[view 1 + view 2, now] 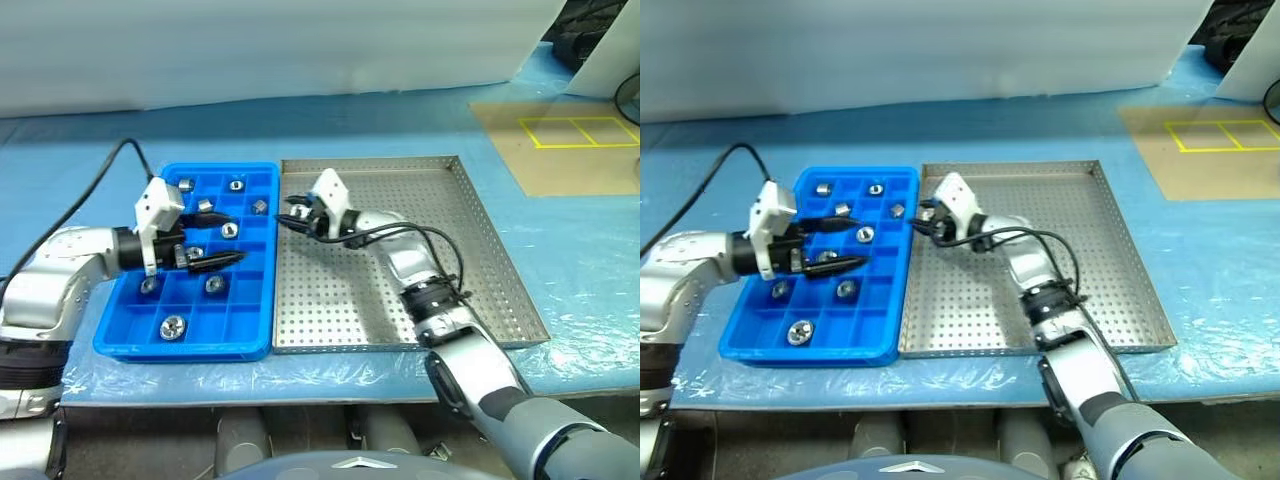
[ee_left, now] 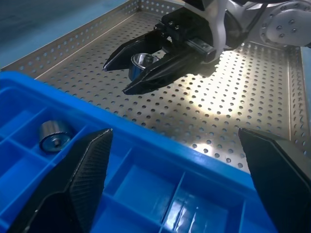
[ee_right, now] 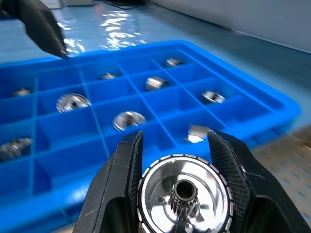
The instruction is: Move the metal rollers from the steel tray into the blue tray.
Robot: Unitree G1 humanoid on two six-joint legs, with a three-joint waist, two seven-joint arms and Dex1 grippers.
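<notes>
The right gripper (image 1: pixel 291 213) is pinching one shiny metal roller (image 3: pixel 184 194) between its two black fingers (image 3: pixel 114 189). You can see the roller's round face and the little toothed hole in its middle. The gripper holds it up above the steel tray (image 1: pixel 470 250), close to the tray's edge at about 9 o'clock, just beside the blue tray (image 1: pixel 255 300). The holed floor of the steel tray looks bare around it. The blue tray sits at 9 o'clock from the steel tray, and their sides touch. Many other rollers (image 1: pixel 172 326) already lie in the little square boxes of the blue tray, one in each box, some near the far end at 12 o'clock and some near the close end at 6 o'clock. The left gripper (image 1: pixel 225 240) hangs over the middle of the blue tray with its two fingers spread wide apart and nothing between them. It points toward 3 o'clock, at the right gripper. The two grippers are near each other but do not touch. Both trays rest on a blue sheet (image 1: pixel 400 130).
</notes>
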